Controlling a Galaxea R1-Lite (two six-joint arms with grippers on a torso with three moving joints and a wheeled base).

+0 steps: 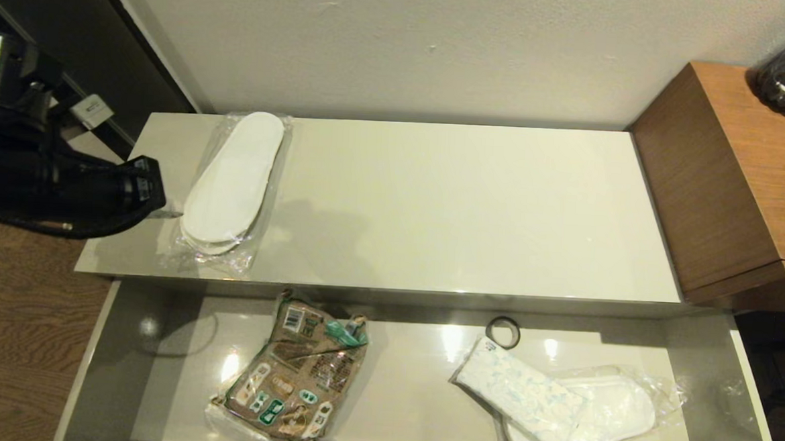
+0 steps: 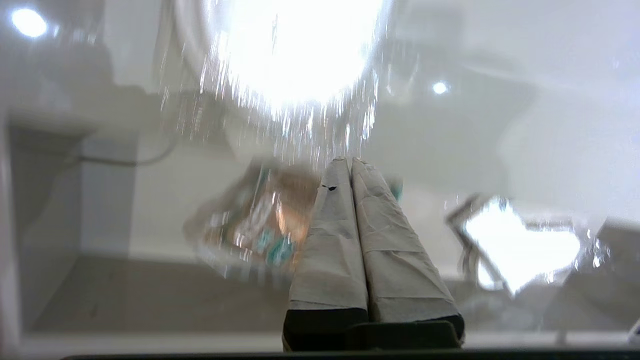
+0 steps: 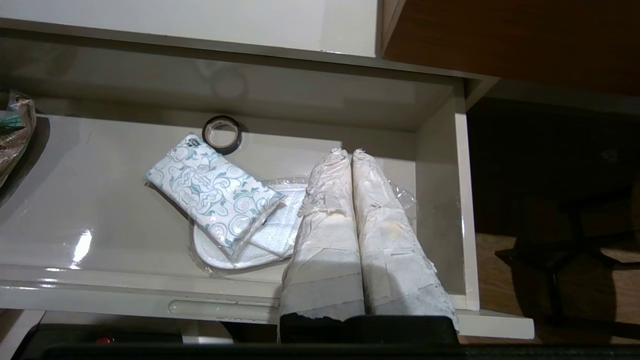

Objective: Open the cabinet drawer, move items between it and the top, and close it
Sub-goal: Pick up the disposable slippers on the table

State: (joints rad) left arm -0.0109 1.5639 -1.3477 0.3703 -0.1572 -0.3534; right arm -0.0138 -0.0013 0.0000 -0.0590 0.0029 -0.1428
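Wide glossy grey-beige drawer [image 1: 708,351] open.
Left hand [image 2: 351,162] closed, empty, beside bagged white slippers [image 1: 233,180] on cream top panel [image 1: 467,204]; right hand [image 3: 351,152] closed, empty.

Left arm [image 1: 38,182]: extended in from the left side of the head view, wrist roughly level. Left pincer [image 2: 350,162]: both taped fingers [image 2: 330,240] pressed flat together, nothing between them. Right pincer [image 3: 350,152]: unseen by the head camera; its wrist view shows the two wrapped fingers [image 3: 385,235] likewise closed, empty, angled downward.
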